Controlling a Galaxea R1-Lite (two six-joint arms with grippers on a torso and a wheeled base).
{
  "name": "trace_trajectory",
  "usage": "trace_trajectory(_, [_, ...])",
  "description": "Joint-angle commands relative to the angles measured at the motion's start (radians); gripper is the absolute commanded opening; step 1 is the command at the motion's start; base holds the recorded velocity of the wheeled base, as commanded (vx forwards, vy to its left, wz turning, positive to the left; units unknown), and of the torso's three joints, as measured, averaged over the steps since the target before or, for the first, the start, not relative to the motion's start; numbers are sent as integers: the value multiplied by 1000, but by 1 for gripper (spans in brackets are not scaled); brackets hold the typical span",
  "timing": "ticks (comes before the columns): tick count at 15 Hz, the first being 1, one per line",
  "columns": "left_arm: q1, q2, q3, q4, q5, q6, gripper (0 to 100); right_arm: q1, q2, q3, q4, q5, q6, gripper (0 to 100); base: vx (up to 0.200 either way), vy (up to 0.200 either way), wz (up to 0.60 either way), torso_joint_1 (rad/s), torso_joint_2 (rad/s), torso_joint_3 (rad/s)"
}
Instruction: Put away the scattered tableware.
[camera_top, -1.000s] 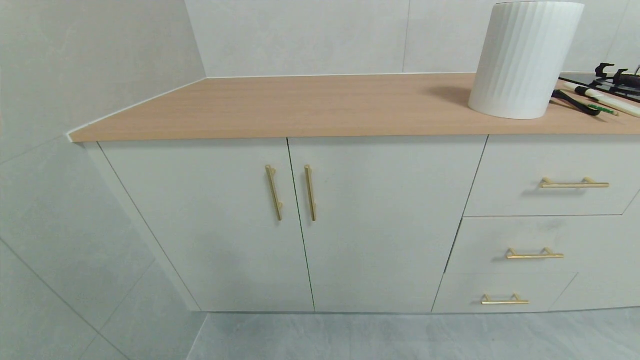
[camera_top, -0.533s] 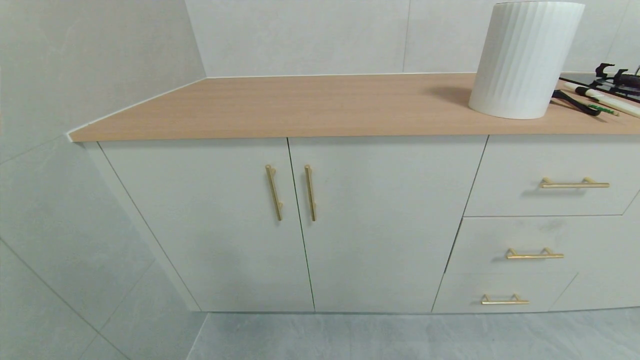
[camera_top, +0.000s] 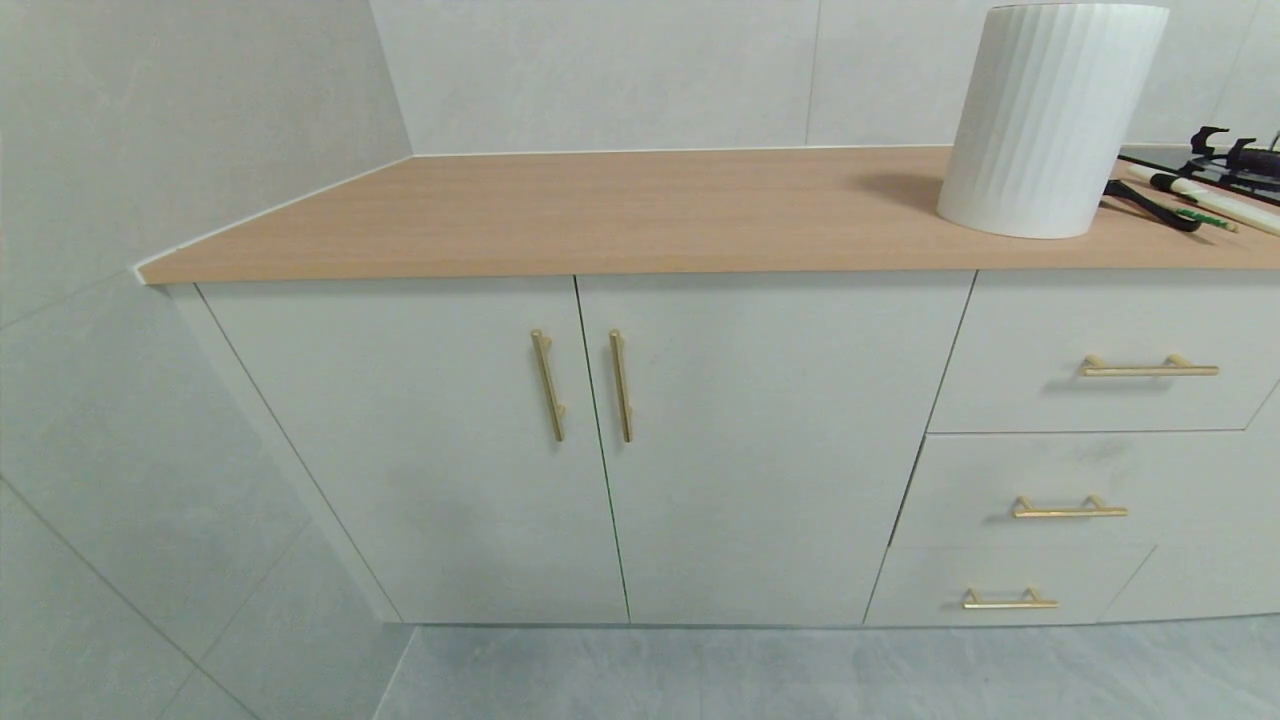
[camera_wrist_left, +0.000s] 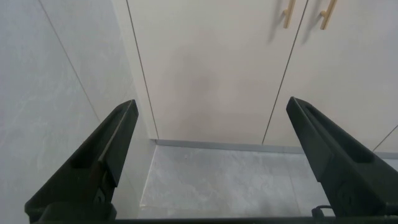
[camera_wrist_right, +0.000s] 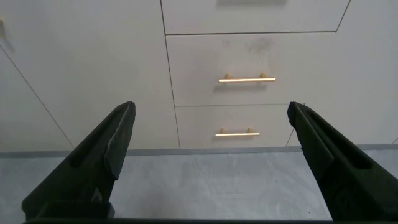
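**Both arms low before the cabinet; tableware at far right of the counter**

Left gripper (camera_wrist_left: 211, 103) and right gripper (camera_wrist_right: 211, 104): jaws spread wide, holding nothing. The left faces the cabinet doors (camera_top: 420, 450) near floor level; the right faces the drawers (camera_top: 1050, 470). Above them runs the countertop (camera_top: 600, 210), with the white ribbed container (camera_top: 1050, 120) in the upper right of the head frame. Just beside it, at the right edge, lie the scattered utensils (camera_top: 1200, 198), close together, long axes running from upper left to lower right. They lie above and to the right of both grippers, so the right arm is judged the nearer. A black hob grate (camera_top: 1235, 155) sits behind. No brand, label or writing is legible.
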Motion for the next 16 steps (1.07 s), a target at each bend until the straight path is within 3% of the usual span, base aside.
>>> trace_trajectory(1, [0, 0, 0, -1, 1, 1, 100, 0, 2, 1, 0, 0, 0, 100, 0, 0, 0, 0, 0, 0])
trace_trajectory(4, [-1, 0, 0, -1, 1, 1, 100, 0, 2, 1, 2, 1, -4, 100, 0, 0, 0, 0, 0, 0])
trace_trajectory(8, [0, 0, 0, -1, 1, 6, 100, 0, 2, 1, 2, 1, -4, 100, -200, -200, 0, 1, 1, 0])
trace_trajectory(14, [-1, 0, 0, -1, 1, 3, 100, 0, 2, 1, 2, 1, -4, 100, 0, -200, 0, 7, 4, 2])
trace_trajectory(16, [0, 0, 0, -1, 1, 1, 100, 0, 2, 1, 2, 1, -4, 100, 0, 0, 0, 0, 0, 0])
